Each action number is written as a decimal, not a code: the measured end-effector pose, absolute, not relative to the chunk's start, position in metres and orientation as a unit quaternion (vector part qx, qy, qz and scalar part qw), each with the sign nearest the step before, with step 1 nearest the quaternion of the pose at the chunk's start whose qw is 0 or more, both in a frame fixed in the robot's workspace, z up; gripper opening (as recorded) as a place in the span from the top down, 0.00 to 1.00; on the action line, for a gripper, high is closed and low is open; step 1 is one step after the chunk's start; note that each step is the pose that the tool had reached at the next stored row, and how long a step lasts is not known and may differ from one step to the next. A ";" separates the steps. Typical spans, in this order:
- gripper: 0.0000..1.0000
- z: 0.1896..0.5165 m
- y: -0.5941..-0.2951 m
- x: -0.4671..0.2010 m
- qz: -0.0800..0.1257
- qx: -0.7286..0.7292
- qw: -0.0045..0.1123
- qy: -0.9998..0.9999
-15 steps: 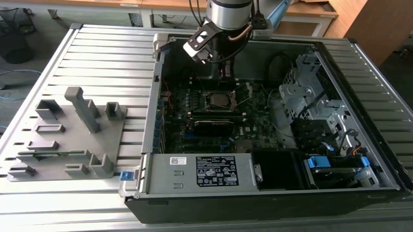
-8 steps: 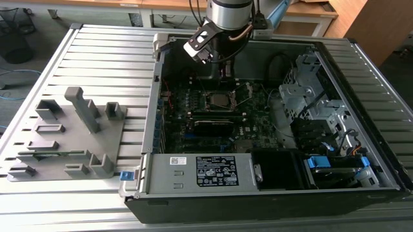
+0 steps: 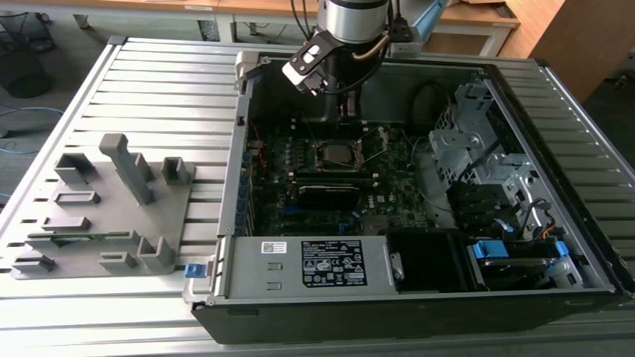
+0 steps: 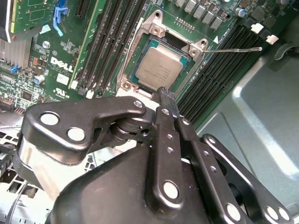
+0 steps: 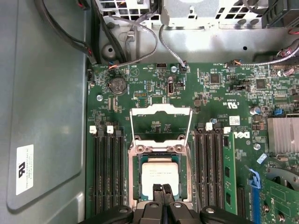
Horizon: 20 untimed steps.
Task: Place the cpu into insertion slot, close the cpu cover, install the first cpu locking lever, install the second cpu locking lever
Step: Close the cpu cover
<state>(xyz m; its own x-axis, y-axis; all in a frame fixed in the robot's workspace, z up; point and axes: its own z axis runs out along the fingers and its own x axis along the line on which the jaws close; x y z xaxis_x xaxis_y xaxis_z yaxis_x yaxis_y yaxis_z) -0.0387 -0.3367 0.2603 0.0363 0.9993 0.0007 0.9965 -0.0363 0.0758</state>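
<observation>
Slatted grey tabletop (image 3: 149, 82) carries an open case (image 3: 397, 305), with a grey rack (image 3: 119, 216) on the exterior view's left. Inside we see the motherboard (image 5: 219, 93), memory banks (image 5: 107, 172) flanking the slot (image 5: 136, 179), and loose cables (image 5: 140, 32) by the case wall. The cpu (image 5: 160, 175) lies flat in the slot, the cover (image 5: 161, 108) stands tipped up on its hinge, and a thin lever (image 4: 238, 48) juts free. Our jaws are closed and empty, tips at the cpu's edge; we cannot tell whether they touch it.
</observation>
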 end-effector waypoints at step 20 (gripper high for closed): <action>0.89 0.260 -0.337 -0.013 0.027 0.719 0.027 0.694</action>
<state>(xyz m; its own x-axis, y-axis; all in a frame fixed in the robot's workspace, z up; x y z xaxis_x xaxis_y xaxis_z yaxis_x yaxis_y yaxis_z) -0.0131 -0.3367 0.2602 0.0364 0.9993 0.0005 0.9965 -0.0364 0.0757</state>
